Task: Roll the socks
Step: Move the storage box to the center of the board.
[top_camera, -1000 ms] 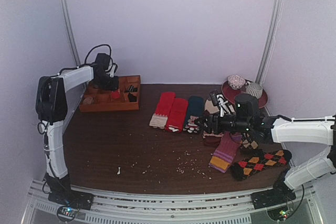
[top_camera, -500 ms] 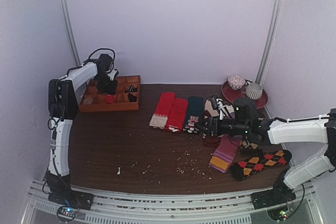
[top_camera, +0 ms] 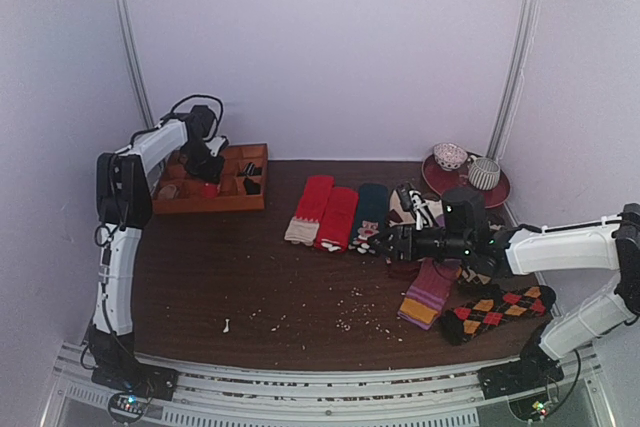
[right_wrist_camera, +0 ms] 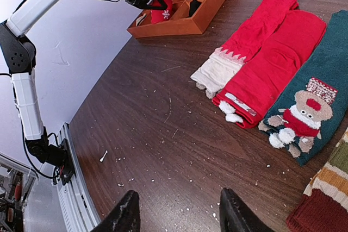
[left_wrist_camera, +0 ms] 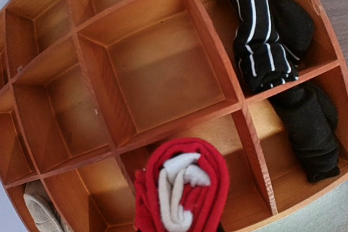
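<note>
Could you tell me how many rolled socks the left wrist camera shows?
4: red bundle bottom centre, striped black top right, plain black below it, beige bottom left; possibly more hidden.

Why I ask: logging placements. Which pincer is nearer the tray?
Left. The left pincer holds the roll over the tray; the right pincer hovers far off, by the flat socks.

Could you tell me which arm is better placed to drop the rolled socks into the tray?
Left. The left gripper is closed on the rolled socks, directly over the tray. The right gripper hangs open far across the table, beside the flat socks.
</note>
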